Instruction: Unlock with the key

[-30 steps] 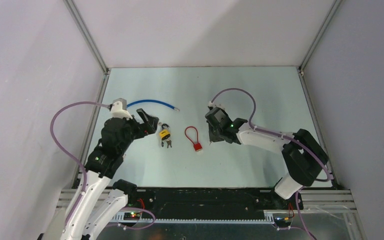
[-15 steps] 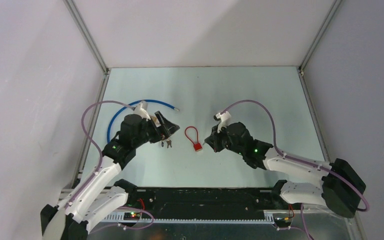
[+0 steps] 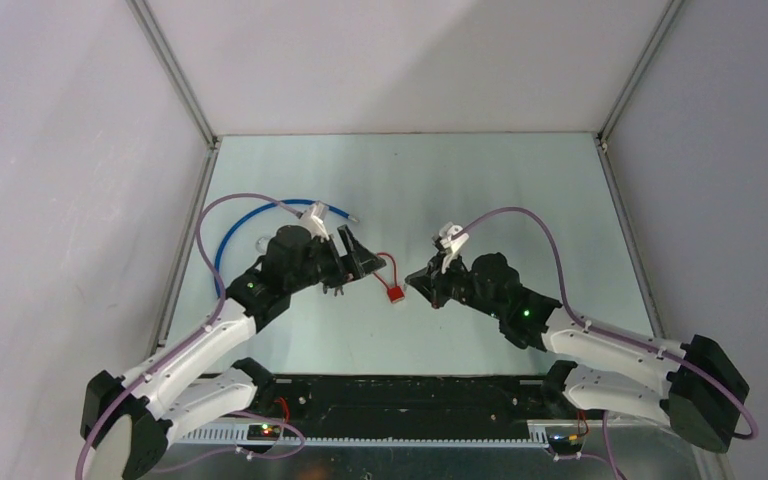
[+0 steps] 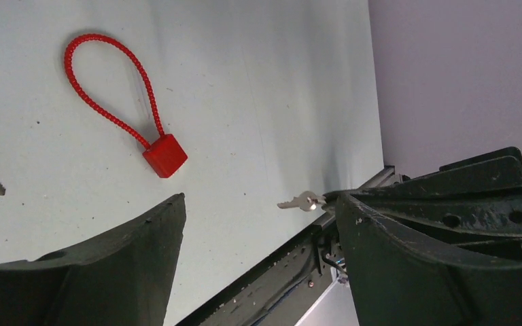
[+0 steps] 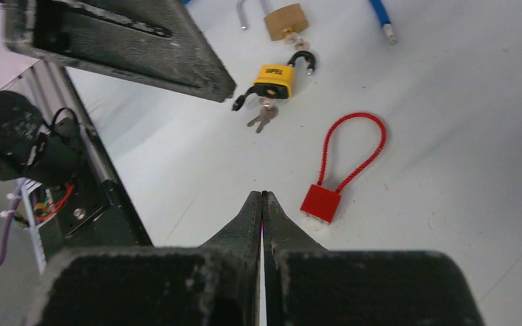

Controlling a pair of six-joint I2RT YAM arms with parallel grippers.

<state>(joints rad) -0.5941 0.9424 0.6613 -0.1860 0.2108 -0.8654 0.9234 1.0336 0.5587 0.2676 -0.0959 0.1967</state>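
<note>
Pale lilac walls (image 3: 60,150) and metal corner rails (image 3: 175,75) enclose a light-green tabletop (image 3: 480,180).

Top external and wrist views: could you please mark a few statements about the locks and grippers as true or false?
1. The red cable lock lies on the table, held by neither gripper. True.
2. The left gripper is shut. False: it is open and empty.
3. The right gripper is shut on a small silver key. True.
4. The blue cable runs through the red cable lock's loop. False: it lies apart from it, farther back on the table.
</note>
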